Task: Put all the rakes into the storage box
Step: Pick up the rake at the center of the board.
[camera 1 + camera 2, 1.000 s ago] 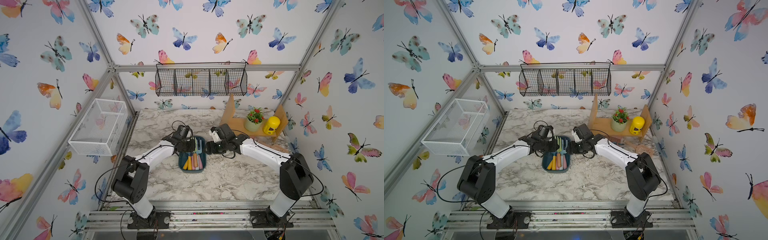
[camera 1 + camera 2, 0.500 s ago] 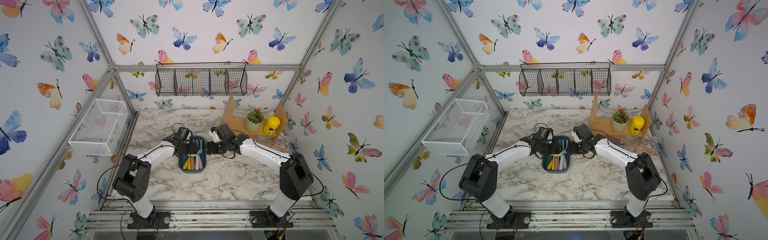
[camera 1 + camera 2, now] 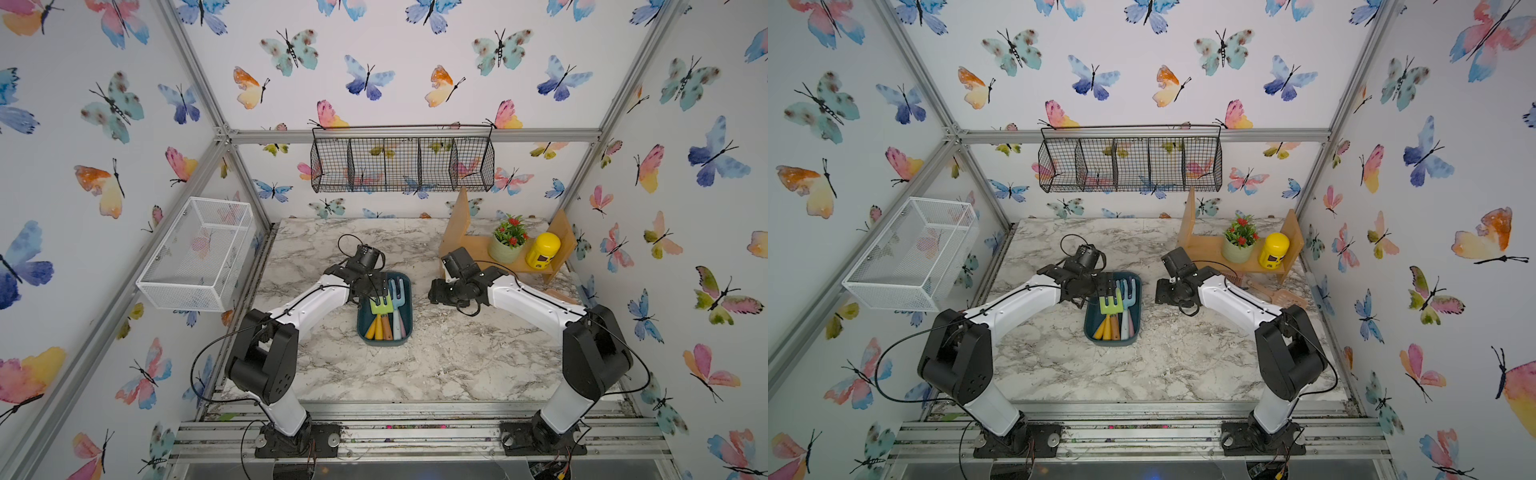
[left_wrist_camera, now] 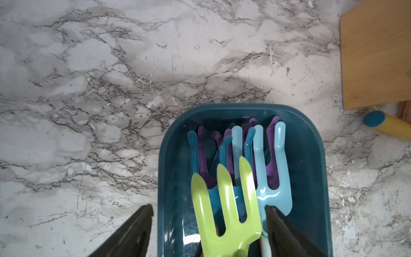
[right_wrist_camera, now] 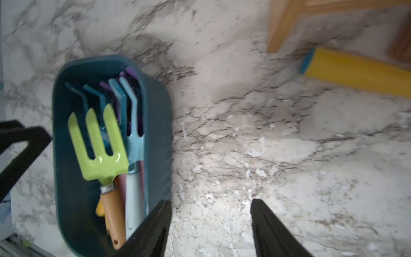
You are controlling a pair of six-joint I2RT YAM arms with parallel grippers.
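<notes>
Storage box (image 3: pixel 382 342) sits mid-surface (image 3: pixel 436 365), long axis running 12 to 6 in both top views. The rake (image 3: pixel 380 306), lime-green head w/ 3 flat tines, lies inside it on top of the pile, tines toward 12 and orange-brown wooden handle toward 6. The R wrist view shows the rake (image 5: pixel 100 144) w/ a metal collar btw head and handle. Under it are several more, among them a light-blue rake (image 4: pixel 273 189), a darker blue rake (image 4: pixel 193 151) and a purple rake (image 4: pixel 270 144), all w/ bent tines toward the box's 12 o'clock end. L claw (image 4: pixel 209 209) is spread wide and grips nothing. In a top view it hangs over the box's 11 o'clock corner (image 3: pixel 376 291). 1 of its fingers (image 4: pixel 133 231) is outside the box wall (image 4: pixel 169 169) over bare marble. The other is inside, just beside the green head's edge and above the light-blue rake; can't tell if it touches either. R claw (image 5: pixel 210 202) is also apart and empty, over bare marble just beside the box, at abt 3 o'clock from it in a top view (image 3: pixel 1160 293). At 2 o'clock from the box stands a wooden shelf (image 3: pixel 478 249) carrying a flower pot (image 3: pixel 505 247) and a yellow canister (image 3: pixel 542 249). A yellow handle (image 5: pixel 355 73) w/ a blue end cap lies on the marble by the shelf's foot. Black wire basket (image 3: pixel 401 164) hangs on the far wall at 12. White mesh basket (image 3: pixel 199 253) is on the side wall at abt 10.
</notes>
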